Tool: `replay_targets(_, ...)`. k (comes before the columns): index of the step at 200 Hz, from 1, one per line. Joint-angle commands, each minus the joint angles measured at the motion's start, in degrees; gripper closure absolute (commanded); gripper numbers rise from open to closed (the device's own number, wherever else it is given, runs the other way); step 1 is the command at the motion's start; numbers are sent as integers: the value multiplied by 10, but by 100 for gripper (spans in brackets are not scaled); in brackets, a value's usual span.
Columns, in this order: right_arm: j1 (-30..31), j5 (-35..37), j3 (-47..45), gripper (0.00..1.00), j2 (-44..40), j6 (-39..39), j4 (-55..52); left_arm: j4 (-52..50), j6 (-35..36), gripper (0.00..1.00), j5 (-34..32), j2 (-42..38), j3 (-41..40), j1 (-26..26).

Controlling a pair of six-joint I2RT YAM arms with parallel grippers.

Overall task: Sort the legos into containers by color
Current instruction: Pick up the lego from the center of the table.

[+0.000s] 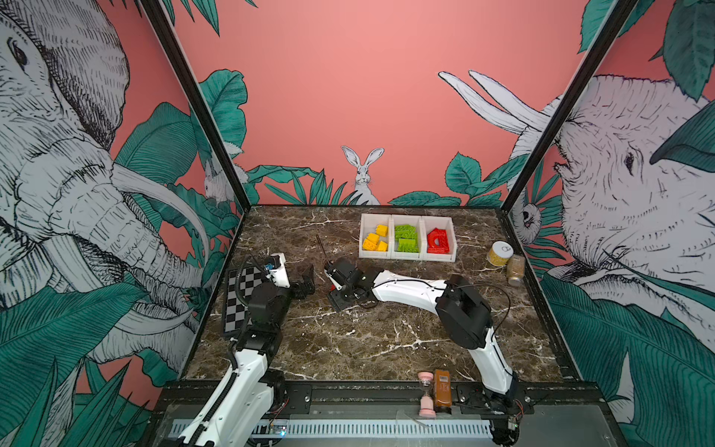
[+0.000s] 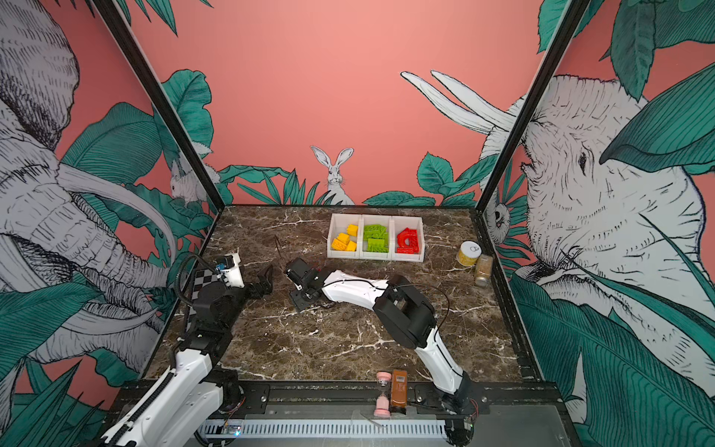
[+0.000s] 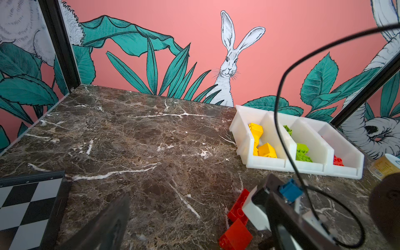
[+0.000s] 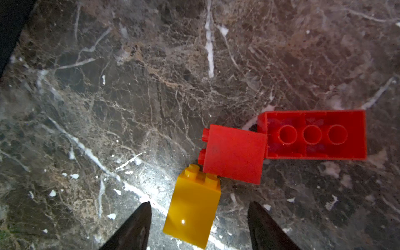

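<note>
Right hand (image 4: 199, 204) straddles the yellow brick (image 4: 192, 213) on the bench (image 4: 129, 97) — fingers spread, not touching it; left hand (image 1: 307, 280) released, empty.

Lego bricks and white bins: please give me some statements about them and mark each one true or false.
1. The yellow brick lies between the right gripper's open fingers. True.
2. A square red brick and a long red brick lie on the marble table beside it. True.
3. The long red brick lies studs up. False: its hollow underside faces up.
4. The middle bin holds yellow bricks. False: it holds green bricks.
5. The left gripper holds a brick. False: it is open and empty.
</note>
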Motion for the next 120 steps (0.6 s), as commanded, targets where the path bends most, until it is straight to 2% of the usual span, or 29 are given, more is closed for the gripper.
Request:
replay_targets(1,5,16,19,33,16,4,-7,-1,-4,1,-5,-3,-6,-4)
replay_targets(68,5,41,11,43,30,5,3,-3,-3,2,-6,-3,-5,-3)
replay_targets(120,5,34,-70,61,-18,6,86,-4,1,1,-4,-3,-4,-3)
